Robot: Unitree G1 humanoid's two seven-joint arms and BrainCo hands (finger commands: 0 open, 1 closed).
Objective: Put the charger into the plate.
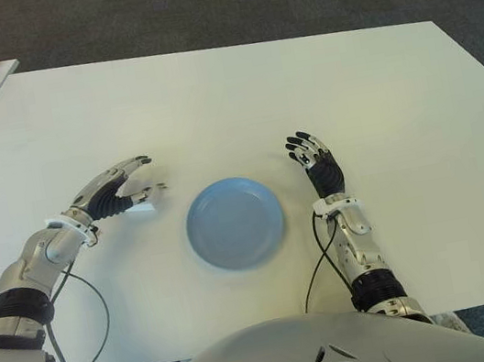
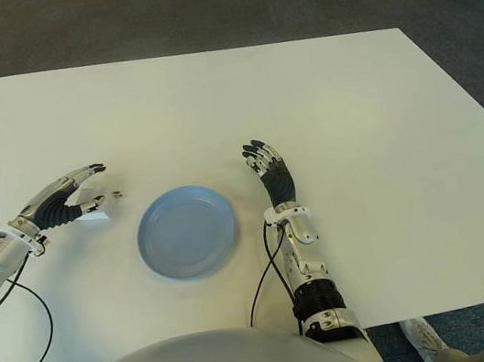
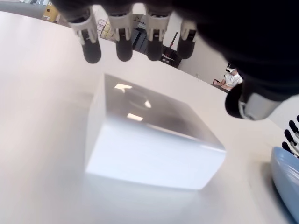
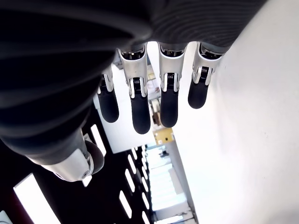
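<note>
Left hand [image 1: 123, 190] hovered over the white charger cube [image 3: 149, 137], fingers [image 3: 124, 44] spread above it and the thumb off to one side, nothing gripped. That charger [image 1: 142, 208] sat on the white table [image 1: 301, 87] toward its left edge, just beside the blue plate [image 1: 235, 222] near the front edge. Right hand [image 1: 315, 161] showed beside the plate's right rim, fingers extended and empty. The cube's smooth, glossy faces could let it squirt out if the fingers closed unevenly, or skid against the plate's rim.
</note>
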